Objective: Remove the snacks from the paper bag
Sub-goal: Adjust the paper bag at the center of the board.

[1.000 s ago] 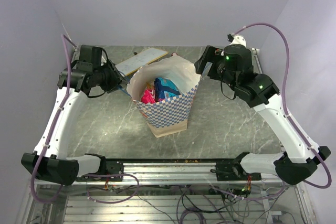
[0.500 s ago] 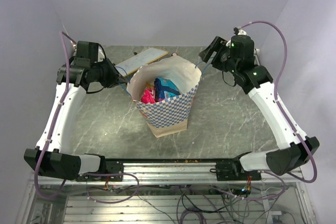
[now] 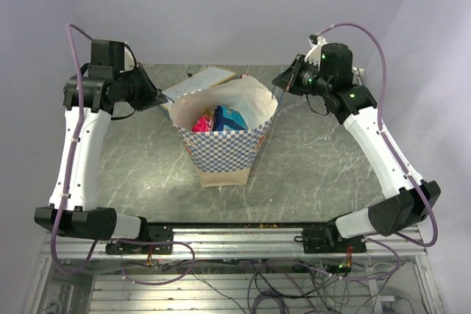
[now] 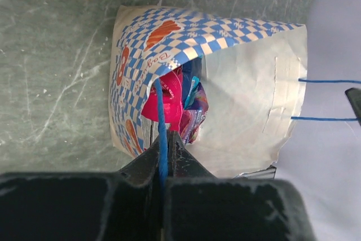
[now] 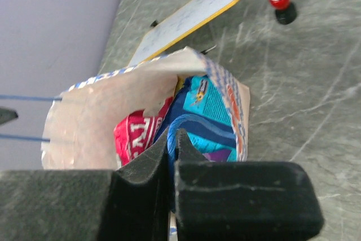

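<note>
Grey marble tabletop [image 3: 132, 159] under checkered paper bag [image 3: 228, 154], mid-table, snacks [image 3: 213, 120] inside. Left gripper [image 4: 163, 145] clenched on left cord handle [image 4: 161, 111], right gripper [image 5: 171, 139] clenched on right cord handle [image 4: 316, 118]. Could rip a cord out or topple the bag by pulling unevenly, spilling packets.

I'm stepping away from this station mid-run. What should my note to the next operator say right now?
Left pincer: shut on one blue cord handle of the paper bag.
Right pincer: shut on the opposite cord handle.
Bag: mouth up, held open between the two arms.
Snacks: those visible are inside the bag, with a blue packet and a magenta-red packet on top.
Done: bag held open; no snack out yet.
Left: probably free one pincer, then lift the packets out onto the table.
</note>
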Controlling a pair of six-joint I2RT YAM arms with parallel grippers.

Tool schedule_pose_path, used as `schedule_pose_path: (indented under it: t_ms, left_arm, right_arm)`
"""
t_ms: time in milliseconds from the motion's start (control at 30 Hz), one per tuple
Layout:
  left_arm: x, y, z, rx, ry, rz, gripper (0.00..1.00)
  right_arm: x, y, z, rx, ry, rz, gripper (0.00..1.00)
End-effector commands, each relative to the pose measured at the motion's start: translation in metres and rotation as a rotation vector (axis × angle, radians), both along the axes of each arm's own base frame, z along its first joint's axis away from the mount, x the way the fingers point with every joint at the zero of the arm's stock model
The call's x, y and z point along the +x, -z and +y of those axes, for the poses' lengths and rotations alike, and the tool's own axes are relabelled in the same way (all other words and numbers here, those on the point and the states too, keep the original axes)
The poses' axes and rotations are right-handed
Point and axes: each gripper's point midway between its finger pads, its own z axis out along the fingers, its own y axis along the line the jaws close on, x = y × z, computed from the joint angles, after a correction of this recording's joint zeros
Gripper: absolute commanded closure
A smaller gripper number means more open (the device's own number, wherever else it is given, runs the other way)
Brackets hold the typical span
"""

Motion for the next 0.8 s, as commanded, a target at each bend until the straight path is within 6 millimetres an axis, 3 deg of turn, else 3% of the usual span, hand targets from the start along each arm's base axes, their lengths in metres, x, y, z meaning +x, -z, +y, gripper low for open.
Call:
schedule_pose_path:
  t_ms: [0,133,333,433,600,767]
  left_arm:
    - [0.004,-0.042,0.023,0.062,-0.042,-0.124,0.93]
    - [0.005,-0.054,0.038,0.088,-0.077,-0.14,0.93]
    - [0.002,-0.071,0.06,0.105,-0.135,-0.165,0.93]
    - [0.0,-0.077,0.068,0.119,-0.155,-0.178,0.93]
    - [-0.003,-0.087,0.066,0.128,-0.11,-0.223,0.93]
    - [-0.003,-0.116,0.033,0.004,0.043,-0.392,0.93]
  right_arm:
    - [-0.017,-0.048,0.033,0.107,-0.21,-0.139,1.0]
    - [-0.034,-0.053,0.066,0.17,-0.302,-0.121,1.0]
    - [-0.076,-0.063,0.142,0.22,-0.461,-0.124,1.0]
    - [-0.093,-0.061,0.166,0.265,-0.518,-0.108,1.0]
    - [-0.096,-0.028,0.165,0.231,-0.499,-0.022,1.0]
    - [-0.108,0.001,0.138,0.148,-0.433,0.027,1.0]
